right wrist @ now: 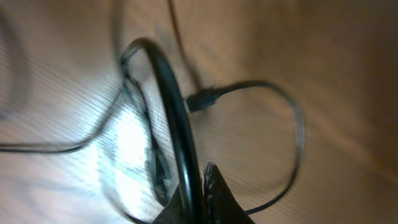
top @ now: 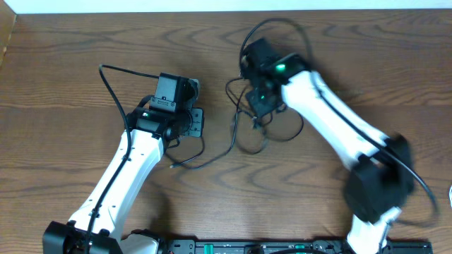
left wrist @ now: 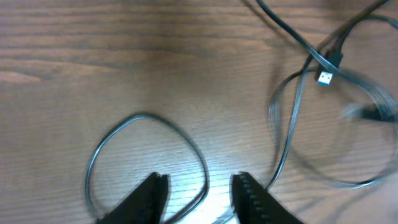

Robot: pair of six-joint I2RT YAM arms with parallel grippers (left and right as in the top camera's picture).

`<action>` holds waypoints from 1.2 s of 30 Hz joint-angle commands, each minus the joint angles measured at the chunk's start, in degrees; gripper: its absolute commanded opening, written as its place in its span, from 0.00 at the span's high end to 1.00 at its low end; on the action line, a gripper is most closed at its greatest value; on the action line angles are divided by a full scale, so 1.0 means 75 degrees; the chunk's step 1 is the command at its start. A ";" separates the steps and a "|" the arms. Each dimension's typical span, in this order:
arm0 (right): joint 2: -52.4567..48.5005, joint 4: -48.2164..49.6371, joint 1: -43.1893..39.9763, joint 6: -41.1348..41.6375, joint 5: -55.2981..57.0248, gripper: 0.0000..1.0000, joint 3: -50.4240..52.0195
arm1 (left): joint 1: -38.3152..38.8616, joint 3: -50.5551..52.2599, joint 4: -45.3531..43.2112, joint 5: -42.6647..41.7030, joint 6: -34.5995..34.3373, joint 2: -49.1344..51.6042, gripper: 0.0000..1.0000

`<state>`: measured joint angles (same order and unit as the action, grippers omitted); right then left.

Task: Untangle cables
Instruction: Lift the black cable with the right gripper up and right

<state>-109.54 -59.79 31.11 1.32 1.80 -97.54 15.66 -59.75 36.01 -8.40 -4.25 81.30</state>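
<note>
Across the desk (top: 56, 70), cables (left wrist: 142, 115) are seen looped and crossed beside the closed right end effector (right wrist: 207, 177), the left end effector (left wrist: 199, 186) parted, untangling judged unfinished.

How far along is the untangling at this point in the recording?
Done: little; the cables lie overlapped in crossing loops, not apart. In hand: the right gripper is shut low among them, though whether it pinches a cord is unclear; the left gripper is open over one loop. Left: separating the two cords and laying them apart.
</note>
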 commanded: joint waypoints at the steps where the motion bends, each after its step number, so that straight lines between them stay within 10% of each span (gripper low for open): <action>1: 0.1096 -0.0026 -0.0224 0.0259 0.0341 0.99 -0.0096 | 0.0023 0.0038 0.0017 -0.0414 -0.0020 -0.0076 0.52; 17: 0.2212 -0.0516 -0.0487 0.0600 0.0213 0.99 -0.0096 | 0.0026 0.0038 -0.0460 -0.1862 -0.0055 0.0050 0.39; 26: 0.2215 -0.0498 -0.0554 0.0807 0.0358 0.99 -0.0096 | 0.0399 0.0041 -0.0866 -0.2975 0.1967 0.0294 0.34; 36: 0.2215 -0.0845 -0.1172 0.1582 0.1320 0.99 -0.0096 | 0.1221 0.0041 -0.1396 -0.3057 0.2052 0.1909 0.35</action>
<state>-94.45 -65.34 24.05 9.98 6.52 -97.97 23.18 -59.72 26.33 -29.78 9.41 92.58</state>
